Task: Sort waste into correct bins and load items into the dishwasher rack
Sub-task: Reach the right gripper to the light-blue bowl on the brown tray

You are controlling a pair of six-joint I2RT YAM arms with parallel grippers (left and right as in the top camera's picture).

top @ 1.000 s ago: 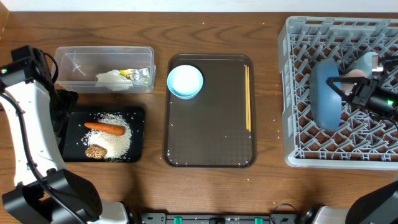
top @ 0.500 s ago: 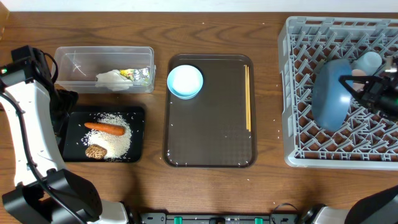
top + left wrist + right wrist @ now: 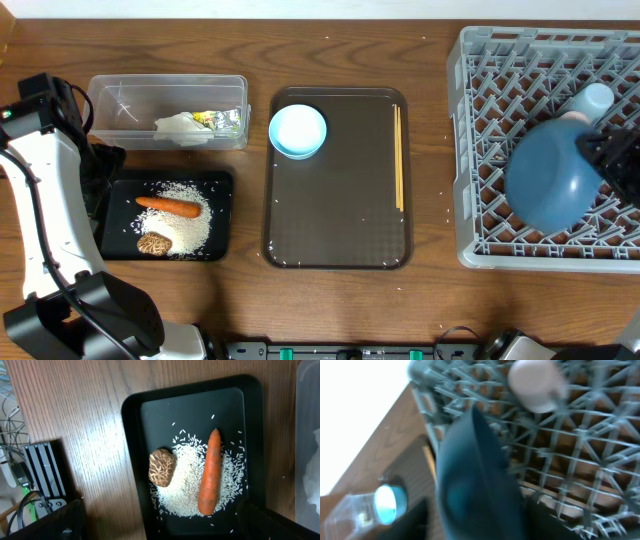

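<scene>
Leaning across the pegs of the dishwasher rack (image 3: 470,150), the dark-blue bowl (image 3: 548,188) sits tilted with my right gripper (image 3: 606,160) at its rim. The wrist view is too blurred for me to tell whether the fingers clamp it. A poor release could drop it flat or knock the pale cup (image 3: 592,98) just beside it. My left gripper (image 3: 162,522) hangs spread wide and empty above the black tray (image 3: 131,435). I can read no labels.
</scene>
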